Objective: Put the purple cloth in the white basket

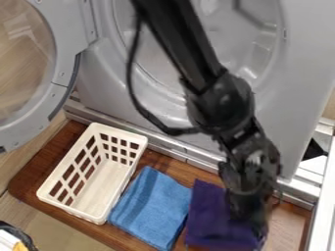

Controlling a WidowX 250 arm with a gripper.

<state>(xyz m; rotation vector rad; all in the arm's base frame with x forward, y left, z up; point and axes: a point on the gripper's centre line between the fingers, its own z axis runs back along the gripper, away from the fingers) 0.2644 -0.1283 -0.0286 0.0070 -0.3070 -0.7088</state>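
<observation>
Purple cloth (208, 214) lies flat on wooden board (38, 167), near right, left edge against blue cloth (154, 206). Gripper (254, 218) hangs low over its right part; cannot tell whether pincer is apart or together. White basket (121, 131) upright at left, open side up, blue cloth between. Board strip shows left of basket. Metal rail (190, 158) bounds far side; washer door (64, 24) stands far left.

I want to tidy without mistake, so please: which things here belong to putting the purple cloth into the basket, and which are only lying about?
For the job:
purple cloth
white basket
pincer, at the purple cloth

Just there:
blue cloth, between basket and purple cloth
brown wooden surface under them
grey machine, its round door open
</observation>
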